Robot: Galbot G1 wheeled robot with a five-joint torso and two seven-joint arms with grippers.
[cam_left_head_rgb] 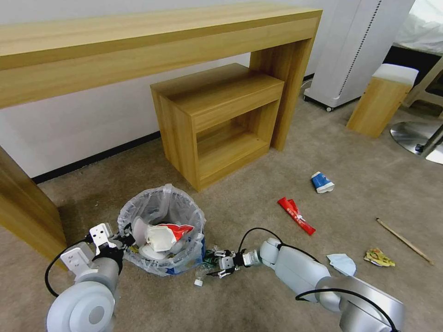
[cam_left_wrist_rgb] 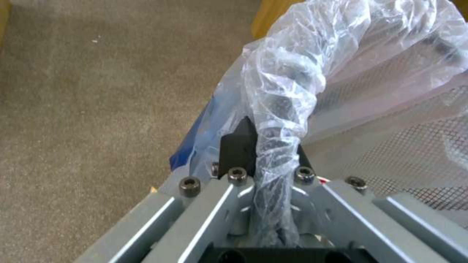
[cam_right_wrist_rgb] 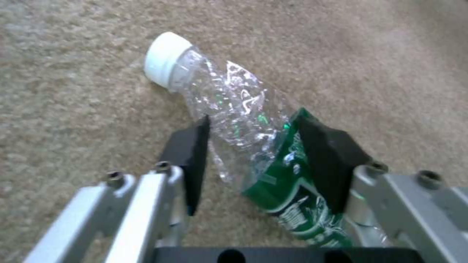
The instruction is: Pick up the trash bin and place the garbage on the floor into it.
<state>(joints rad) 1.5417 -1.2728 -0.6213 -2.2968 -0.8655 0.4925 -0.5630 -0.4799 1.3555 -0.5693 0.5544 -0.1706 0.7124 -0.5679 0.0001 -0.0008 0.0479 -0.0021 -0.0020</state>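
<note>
On the left, pinching the bagged rim of the bin [cam_left_head_rgb: 162, 192] with the left gripper [cam_left_head_rgb: 121, 240]: jaws pressed together over the crinkled plastic [cam_left_wrist_rgb: 292, 73], rim caught between them. Stands on the carpet [cam_left_head_rgb: 258, 203] at its near left, in front of the desk leg. Holds 1 red-white cup and some white scraps already.

Just right of the bin, reaching low with the right gripper [cam_left_head_rgb: 213, 263]. Straddles the crushed clear bottle [cam_right_wrist_rgb: 229, 109], jaws still open around it, closing to pinch it at the green label. Lies flat on the carpet, white cap pointing away from the wrist.

Judging the step: lifting the bottle into the bin. To do it well:
- Squeeze firmly, since crushed plastic gives and may slip.
- Lift straight up before swinging left, clearing the bin's rim and loose bag.
- Hold the bin level with the left gripper; avoid tugging the liner off.
- Release well inside the mouth, above the cup.

Counting what lies on the carpet, left to right: 1 bottle, 1 red wrapper [cam_left_head_rgb: 296, 215], 1 blue-white cup [cam_left_head_rgb: 322, 181], 1 tissue [cam_left_head_rgb: 342, 263], 1 yellow wrapper [cam_left_head_rgb: 378, 257], 1 stick [cam_left_head_rgb: 404, 240]. Makes 6 pieces, the last 5 well apart from the bin, toward the carpet's right side.
</note>
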